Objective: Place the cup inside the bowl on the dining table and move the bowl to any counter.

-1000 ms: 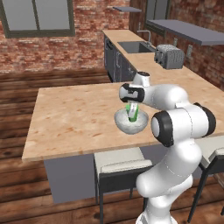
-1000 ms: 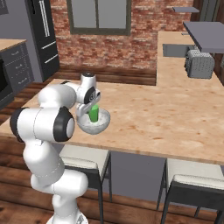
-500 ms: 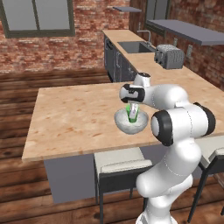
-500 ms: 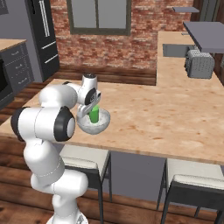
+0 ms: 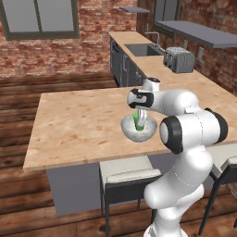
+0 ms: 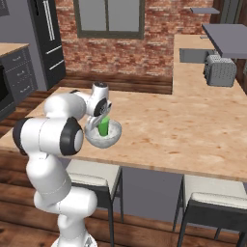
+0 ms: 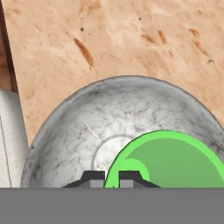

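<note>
- Over the dining table (image 5: pixel 78 125), my gripper (image 7: pixel 111 178) stays clenched on the cup's (image 5: pixel 138 120) rim
- Cup sits about as high inside the bowl (image 5: pixel 138 130) as before
- Bowl unmoved

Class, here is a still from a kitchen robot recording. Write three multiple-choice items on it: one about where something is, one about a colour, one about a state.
1. Where is the cup?
A. Inside the bowl
B. In the sink
C. On a stool

2. What colour is the cup?
A. Red
B. Bright green
C. Black

3. How does the gripper stand?
A. Wide open above the toaster
B. Shut on the cup's rim
C. Shut on a spoon

Answers:
1 A, the cup stands within the bowl's wall on the dining table.
2 B, both base views show it green.
3 B, the hand view shows the fingertips either side of the green rim.
</note>
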